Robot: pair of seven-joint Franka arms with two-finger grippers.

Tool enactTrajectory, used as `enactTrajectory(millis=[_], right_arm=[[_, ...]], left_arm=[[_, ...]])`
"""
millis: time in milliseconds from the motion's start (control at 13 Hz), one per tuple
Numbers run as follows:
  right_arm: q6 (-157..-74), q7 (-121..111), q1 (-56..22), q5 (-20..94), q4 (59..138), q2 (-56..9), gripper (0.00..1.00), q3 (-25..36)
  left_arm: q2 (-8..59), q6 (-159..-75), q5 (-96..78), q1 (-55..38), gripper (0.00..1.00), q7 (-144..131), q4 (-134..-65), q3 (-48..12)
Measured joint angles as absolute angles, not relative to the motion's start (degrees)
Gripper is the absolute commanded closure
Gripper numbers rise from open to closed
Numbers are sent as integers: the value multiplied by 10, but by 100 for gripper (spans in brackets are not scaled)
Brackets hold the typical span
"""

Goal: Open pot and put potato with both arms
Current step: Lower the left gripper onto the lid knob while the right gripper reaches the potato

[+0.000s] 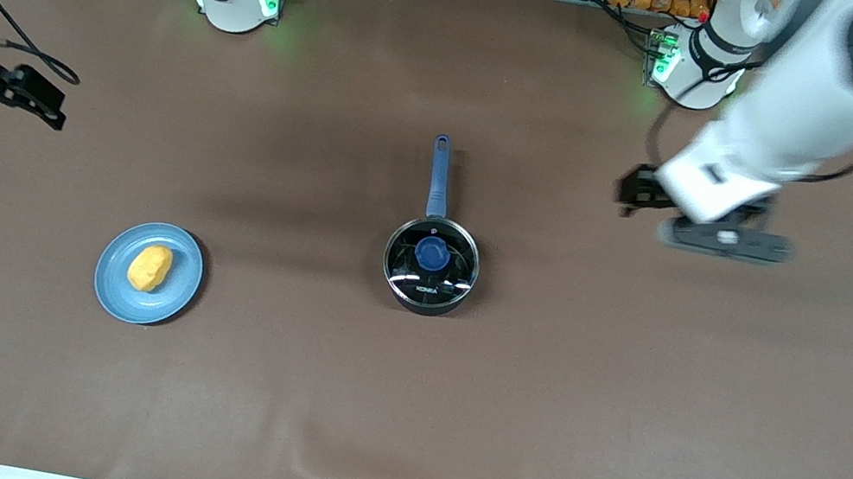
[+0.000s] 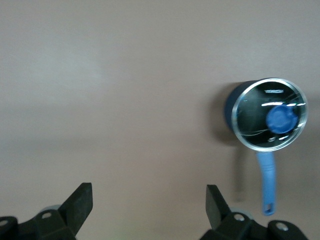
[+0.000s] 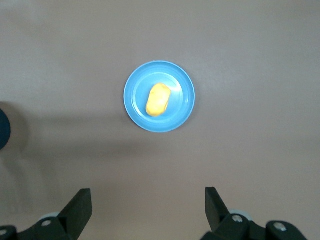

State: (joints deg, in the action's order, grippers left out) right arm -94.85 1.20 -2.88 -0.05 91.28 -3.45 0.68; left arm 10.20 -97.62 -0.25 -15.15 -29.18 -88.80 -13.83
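Lidded pot (image 1: 430, 267) mid-counter (image 1: 534, 425); both our hands up, fingers apart.
Potato (image 1: 149, 267) lies on a plate (image 1: 175, 299) toward our right arm's end from the pot; left hand (image 1: 645, 192) and right hand (image 1: 22, 94) grip nothing.

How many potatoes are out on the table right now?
1. The small oblong yellow-orange potato lies on the flat light-blue plate, toward the right arm's end of the table. The lidded black saucepan shows none through its clear glass lid.

The only lettering visible is a short white brand mark on the glass lid (image 1: 431, 262) of the pot (image 1: 430, 268), near the rim toward the front camera. It is too small to read with certainty.
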Motion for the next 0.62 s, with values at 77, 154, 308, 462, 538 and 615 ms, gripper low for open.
enactTrajectory(millis=[77, 154, 308, 462, 538, 615], right_arm=[[-976, 13, -32, 0, 931, -37, 0, 6], [-1002, 15, -33, 2, 949, -39, 0, 6], [-1056, 16, -34, 13, 991, -45, 0, 6], [-1103, 17, -34, 15, 1024, -55, 0, 7], [-1121, 18, -34, 16, 1034, -63, 0, 8], [-1139, 19, -33, 16, 1041, -74, 0, 9]], left_arm=[[122, -997, -3, -178, 0, -334, -885, -139], [142, -1020, -3, -199, 0, -366, -882, -139], [185, -1073, -3, -233, 0, -420, -873, -139], [231, -1115, 0, -261, 0, -464, -855, -137], [254, -1131, 8, -274, 0, -490, -845, -136], [276, -1144, 15, -284, 0, -521, -835, -136]])
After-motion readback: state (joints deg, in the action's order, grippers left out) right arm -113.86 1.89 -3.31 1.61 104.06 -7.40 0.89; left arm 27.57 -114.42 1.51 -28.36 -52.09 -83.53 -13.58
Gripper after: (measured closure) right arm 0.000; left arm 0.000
